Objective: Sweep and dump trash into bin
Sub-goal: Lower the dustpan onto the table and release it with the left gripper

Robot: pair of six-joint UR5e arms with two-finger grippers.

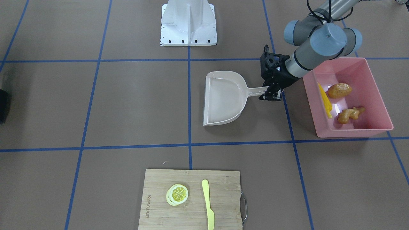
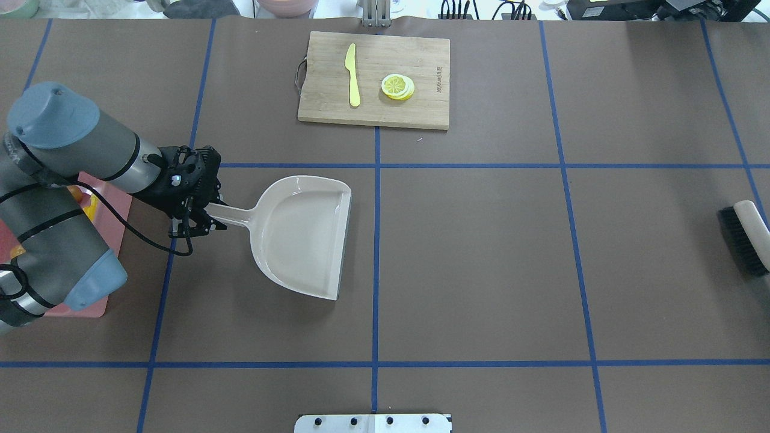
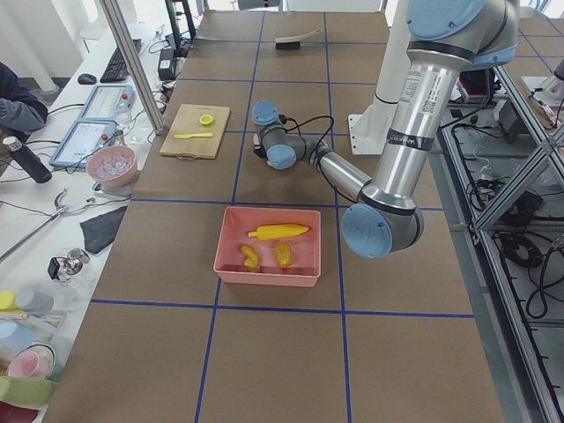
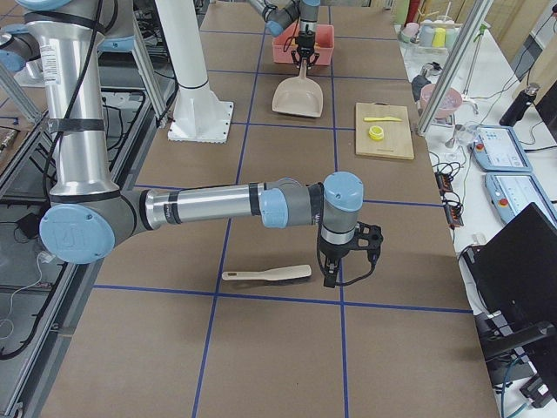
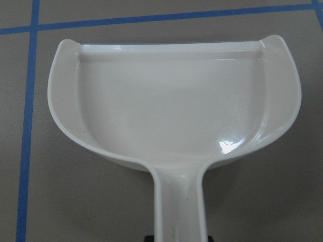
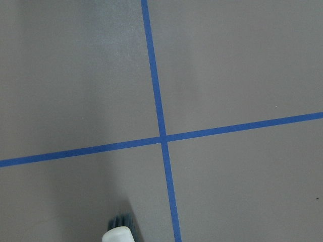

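Note:
The trash lies inside the pink bin point(image 1: 353, 131): corn cob point(image 1: 325, 100), potato point(image 1: 339, 90) and ginger root point(image 1: 350, 114). The exterior left view shows the same three pieces in the bin point(image 3: 264, 277). Beside the bin, the beige dustpan point(image 1: 223, 97) is held empty just above the table. My left gripper point(image 1: 271, 92) is shut on the end of its handle point(image 2: 231, 214). My right gripper point(image 4: 348, 264) hangs over the table just past the handle end of the brush point(image 4: 265, 275), which lies on the table; this gripper is open.
A wooden cutting board point(image 1: 159, 204) at the far side from the robot carries a lemon slice point(image 1: 177, 194) and a pale yellow knife point(image 1: 208, 204). The brush point(image 2: 745, 238) lies at the table's right side. The robot's white base point(image 1: 188, 24) stands behind the dustpan.

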